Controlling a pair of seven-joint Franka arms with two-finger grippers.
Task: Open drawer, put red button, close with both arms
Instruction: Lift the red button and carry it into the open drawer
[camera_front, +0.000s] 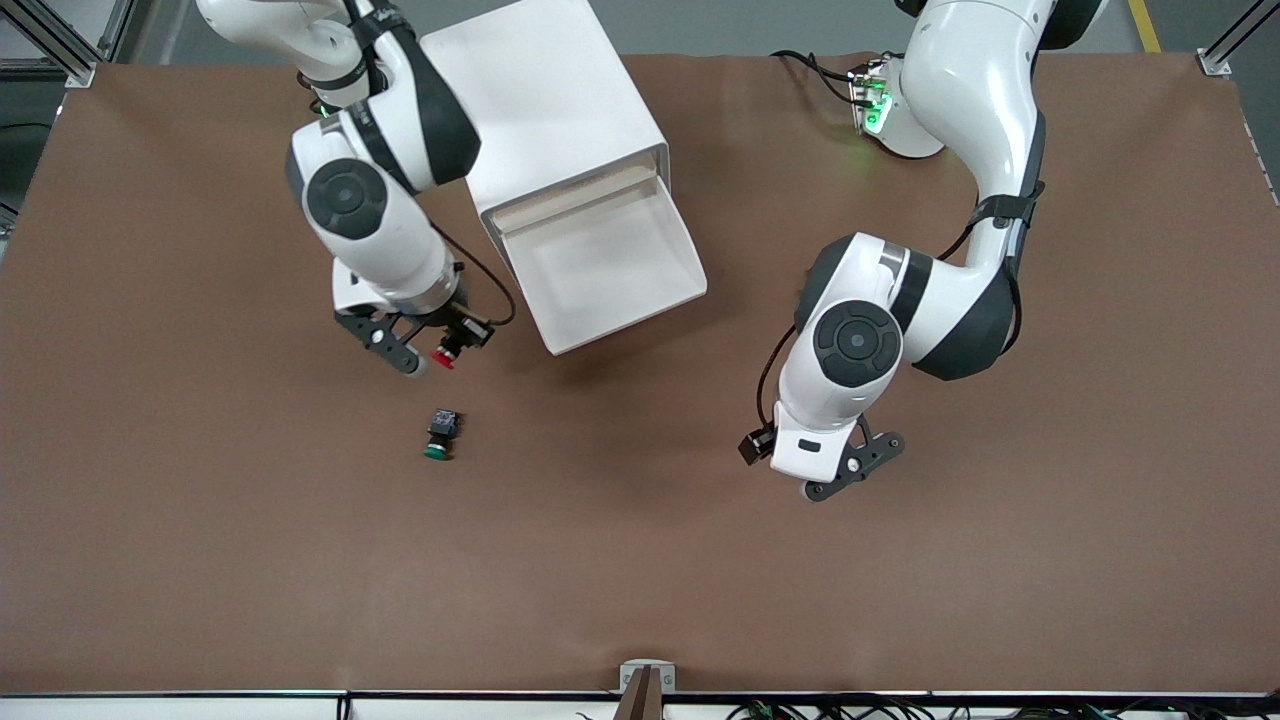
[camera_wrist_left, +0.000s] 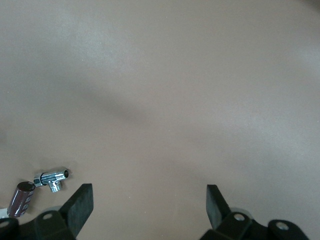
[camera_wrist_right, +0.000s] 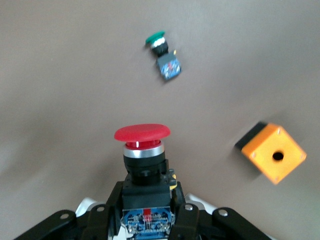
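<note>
The red button (camera_front: 443, 358) hangs in the air, held by its black body in my right gripper (camera_front: 438, 348), which is shut on it. In the right wrist view the red button's (camera_wrist_right: 142, 150) cap points away from the right gripper (camera_wrist_right: 147, 212). It is over the table beside the drawer (camera_front: 610, 265), which stands pulled out of the white cabinet (camera_front: 545, 100) and shows a bare white floor. My left gripper (camera_front: 855, 468) hovers open over bare table toward the left arm's end. In its wrist view nothing lies between the left gripper's (camera_wrist_left: 149, 202) fingers (camera_wrist_left: 80, 205).
A green-capped button (camera_front: 440, 435) lies on the brown table (camera_front: 640, 560), nearer the front camera than the right gripper; the right wrist view also shows the green-capped button (camera_wrist_right: 162, 50). That view shows an orange box (camera_wrist_right: 272, 152) as well. A chrome fitting (camera_wrist_left: 51, 178) and a dark red cylinder (camera_wrist_left: 21, 198) lie by the left gripper.
</note>
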